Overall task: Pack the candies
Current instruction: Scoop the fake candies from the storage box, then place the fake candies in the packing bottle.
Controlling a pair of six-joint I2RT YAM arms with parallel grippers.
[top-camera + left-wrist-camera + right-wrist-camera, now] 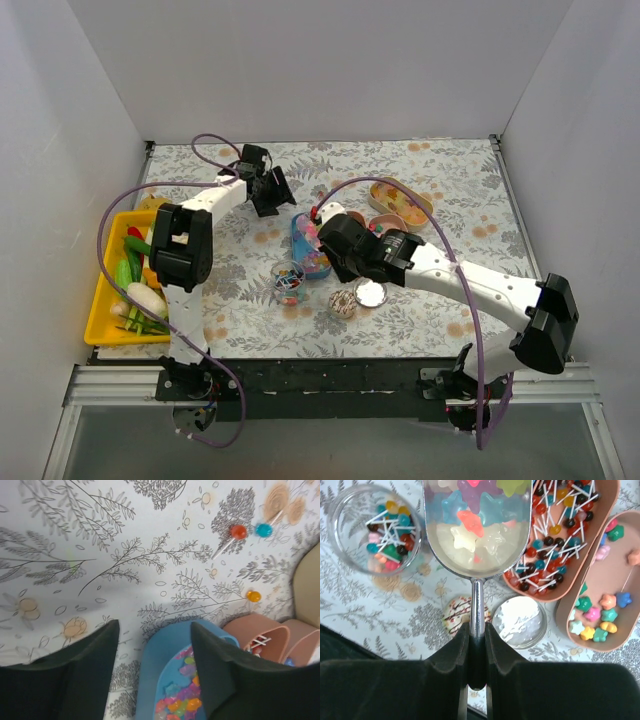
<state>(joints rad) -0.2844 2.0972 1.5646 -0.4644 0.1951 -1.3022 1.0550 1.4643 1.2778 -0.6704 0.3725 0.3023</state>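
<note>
Star gummies (pixel 470 522) are heaped in the scoop (pixel 476 565), and the right pincer (pixel 477 635) is clamped tight on its handle. The bowl is straight ahead, its long axis in line with the fingers. The jar (pixel 375 530) sits just beside the bowl on the left, so the pour looks like a leftward tip, right arm's job. The left pincer (pixel 155 630) is parted and empty over the far end of the blue tray (pixel 155 672). Count: one scoop, one jar, one blue tray, two salmon trays (pixel 625 575), three loose lollipops (pixel 238 531) on the desk (pixel 75 530).
</note>
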